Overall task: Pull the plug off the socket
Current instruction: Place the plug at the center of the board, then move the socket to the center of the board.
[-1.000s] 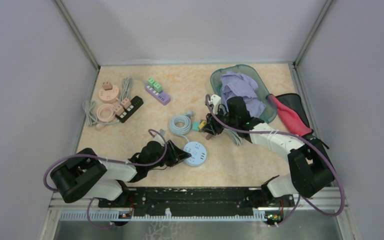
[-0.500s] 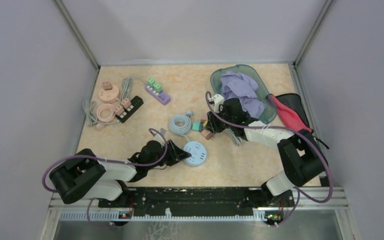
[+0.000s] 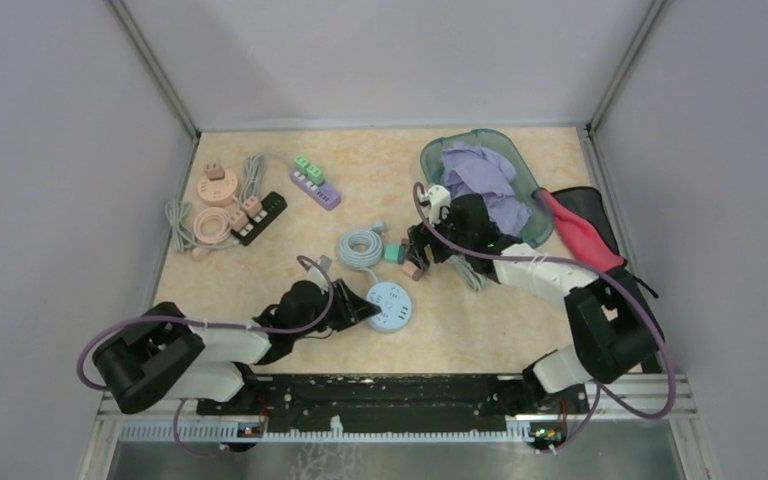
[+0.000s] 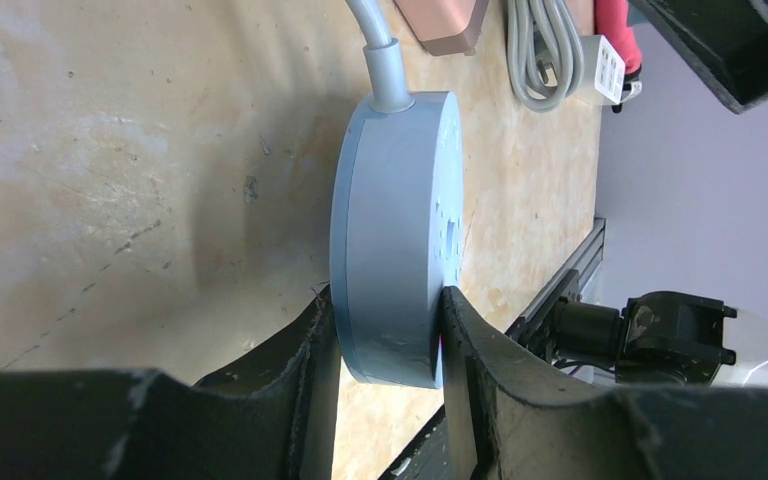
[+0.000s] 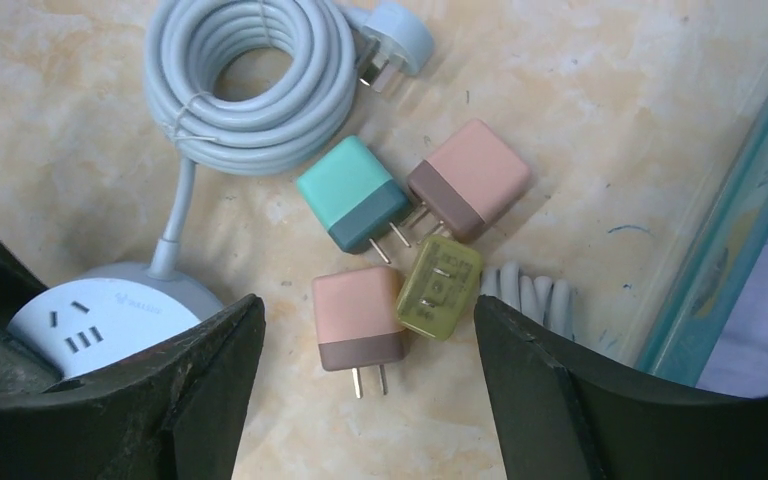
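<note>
The left gripper (image 4: 388, 325) is closest. It is shut on the socket (image 4: 392, 200), one finger on each side of its round edge. The socket is held a little off the table (image 3: 490, 330).

Just behind the socket, on the right, four plugs lie in a little bunch on the table: a teal plug (image 5: 352, 205), two pink plugs (image 5: 468, 192) and a yellow plug (image 5: 440, 287). None of them touches the socket. The right gripper (image 5: 368, 340) hangs over them with its fingers wide apart and nothing in between.

Behind the socket lies its cord (image 5: 250, 80), rolled up in a ring.

I think the job is done, or almost. The part of the socket's top that shows has bare holes and no plug in it. What is left may only be for the arms to let go and move off.

Some things are hard to see. In the right wrist view a finger cuts off part of the socket's top. In the left wrist view only its edge shows. A gray cable (image 5: 530, 295) by the plugs is half hidden.

Far behind the socket on the left are a black strip (image 3: 260, 212) and a purple strip (image 3: 317, 187). They seem to have plugs in them, but they are too small to be sure.
</note>
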Action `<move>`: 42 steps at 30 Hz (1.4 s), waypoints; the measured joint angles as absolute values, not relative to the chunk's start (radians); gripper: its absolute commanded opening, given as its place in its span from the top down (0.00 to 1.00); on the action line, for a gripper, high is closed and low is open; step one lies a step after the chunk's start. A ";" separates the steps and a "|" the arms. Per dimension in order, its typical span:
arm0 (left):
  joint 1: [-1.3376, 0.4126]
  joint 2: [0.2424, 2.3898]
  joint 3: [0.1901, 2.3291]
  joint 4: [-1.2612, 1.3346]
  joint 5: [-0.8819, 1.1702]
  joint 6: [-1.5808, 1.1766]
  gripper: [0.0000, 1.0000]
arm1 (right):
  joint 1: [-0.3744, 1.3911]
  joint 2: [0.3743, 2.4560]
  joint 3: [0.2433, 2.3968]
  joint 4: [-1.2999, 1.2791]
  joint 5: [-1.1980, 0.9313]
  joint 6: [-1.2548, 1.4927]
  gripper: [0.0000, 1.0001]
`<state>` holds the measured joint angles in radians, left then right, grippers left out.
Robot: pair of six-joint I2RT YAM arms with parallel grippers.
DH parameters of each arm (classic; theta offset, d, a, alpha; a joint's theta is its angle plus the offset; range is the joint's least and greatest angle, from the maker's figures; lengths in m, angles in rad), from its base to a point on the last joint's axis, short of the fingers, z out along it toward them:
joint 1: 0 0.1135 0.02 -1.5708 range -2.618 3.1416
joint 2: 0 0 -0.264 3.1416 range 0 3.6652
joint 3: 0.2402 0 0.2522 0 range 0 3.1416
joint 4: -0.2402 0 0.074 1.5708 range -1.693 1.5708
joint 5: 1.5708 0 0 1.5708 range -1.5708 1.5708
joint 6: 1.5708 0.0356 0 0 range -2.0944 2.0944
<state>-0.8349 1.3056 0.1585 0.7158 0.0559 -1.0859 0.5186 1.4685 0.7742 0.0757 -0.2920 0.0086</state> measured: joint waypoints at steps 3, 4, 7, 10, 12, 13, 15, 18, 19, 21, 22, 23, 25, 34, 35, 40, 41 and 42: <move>-0.835 1.293 0.159 0.707 0.053 -1.071 0.97 | 0.519 1.420 0.782 0.036 -0.336 -0.049 0.24; -0.835 1.288 0.159 0.705 0.052 -1.065 0.97 | 0.519 1.409 0.789 0.019 -0.354 -0.071 0.24; -0.830 1.265 0.153 0.702 0.051 -1.039 0.97 | 0.515 1.362 0.822 -0.047 -0.431 -0.162 0.24; -0.813 1.236 0.140 0.702 0.055 -1.013 0.97 | 0.505 1.306 0.834 -0.089 -0.493 -0.240 0.25; -0.790 1.219 0.136 0.699 0.065 -0.997 0.97 | 0.489 1.269 0.834 -0.118 -0.528 -0.278 0.25; -0.771 1.212 0.136 0.698 0.076 -0.989 0.97 | 0.480 1.256 0.834 -0.125 -0.540 -0.289 0.25; -0.733 1.208 0.136 0.696 0.101 -0.976 0.97 | 0.458 1.233 0.834 -0.138 -0.558 -0.309 0.25; -0.657 1.212 0.151 0.690 0.148 -0.963 0.98 | 0.429 1.214 0.834 -0.151 -0.574 -0.324 0.25; -0.627 1.220 0.162 0.690 0.167 -0.959 0.99 | 0.421 1.209 0.834 -0.155 -0.577 -0.329 0.25; -0.573 1.250 0.192 0.690 0.200 -0.954 1.00 | 0.408 1.198 0.834 -0.161 -0.583 -0.334 0.25; -0.541 1.274 0.215 0.691 0.224 -0.952 1.00 | 0.402 1.192 0.834 -0.164 -0.588 -0.337 0.25; -0.514 1.302 0.238 0.692 0.241 -0.952 1.00 | 0.400 1.186 0.834 -0.166 -0.592 -0.339 0.25; -0.466 1.369 0.295 0.695 0.277 -0.951 1.00 | 0.390 1.176 0.834 -0.166 -0.596 -0.340 0.25; -0.378 1.691 0.645 0.633 0.374 -0.909 1.00 | 0.364 1.151 0.834 -0.165 -0.609 -0.340 0.25; -0.374 1.718 0.687 0.615 0.377 -0.897 1.00 | 0.363 1.150 0.834 -0.166 -0.610 -0.340 0.26; -0.356 1.856 0.901 0.525 0.398 -0.846 1.00 | 0.363 1.146 0.834 -0.166 -0.615 -0.341 0.25; -0.353 1.884 0.947 0.507 0.405 -0.834 0.99 | 0.363 1.145 0.834 -0.166 -0.616 -0.341 0.25; -0.350 1.913 0.991 0.489 0.410 -0.825 0.98 | 0.363 1.145 0.834 -0.166 -0.616 -0.341 0.25</move>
<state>-0.3504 1.9129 0.9905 0.4889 0.4099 -0.8253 0.3630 1.1454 0.8341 -0.1658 -0.6159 -0.3408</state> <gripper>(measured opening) 0.400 0.747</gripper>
